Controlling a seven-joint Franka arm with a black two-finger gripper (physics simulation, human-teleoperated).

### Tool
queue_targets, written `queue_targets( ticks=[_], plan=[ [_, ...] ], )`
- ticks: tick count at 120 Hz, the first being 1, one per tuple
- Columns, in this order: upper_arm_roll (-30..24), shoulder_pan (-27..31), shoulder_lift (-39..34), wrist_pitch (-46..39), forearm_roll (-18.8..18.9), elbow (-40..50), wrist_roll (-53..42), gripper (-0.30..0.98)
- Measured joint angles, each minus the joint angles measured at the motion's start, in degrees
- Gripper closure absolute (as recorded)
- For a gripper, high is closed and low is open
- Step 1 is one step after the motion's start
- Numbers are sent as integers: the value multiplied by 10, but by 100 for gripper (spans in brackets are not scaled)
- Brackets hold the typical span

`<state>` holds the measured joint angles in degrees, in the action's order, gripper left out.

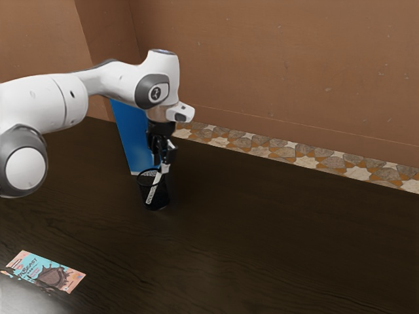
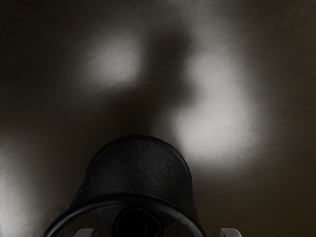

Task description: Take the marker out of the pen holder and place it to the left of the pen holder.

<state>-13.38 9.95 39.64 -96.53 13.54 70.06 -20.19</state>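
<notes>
Claw (image 1: 163, 168) over the mouth of the holder (image 1: 162, 196), pointing down, about at rim height. State: released. In the wrist view the 2 fingertips (image 2: 85, 232) stand wide apart, nothing pinched between them.

Marker (image 1: 152, 193): below the claw, inside the holder, leaning; its pale body shows through the dark wall. In the wrist view a dark round end, likely the marker's, lies between the 2 fingertips, nearer to 1 of them. Contact with either: cannot tell.

Holder upright on the table (image 1: 236, 248), directly under the claw. Blue panel (image 1: 129, 140) standing behind claw and holder; printed packet (image 1: 49, 271) lying well apart from the claw, nearer the camera. Neither seems part of the job.

Progress, my judgement: reach nearly complete, 0 of 2 goals met. Left to do: centre and close on the marker, lift it clear of the rim, carry it to the holder's left, lower, let go. Risk: a finger catching the rim and dragging the holder along.
</notes>
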Motion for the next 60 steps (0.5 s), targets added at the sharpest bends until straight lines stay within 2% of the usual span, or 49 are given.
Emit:
queue_targets(
  ticks=[60],
  plan=[
    [12, 0, 28, -45, 0, -11, -1, 42]
  ],
)
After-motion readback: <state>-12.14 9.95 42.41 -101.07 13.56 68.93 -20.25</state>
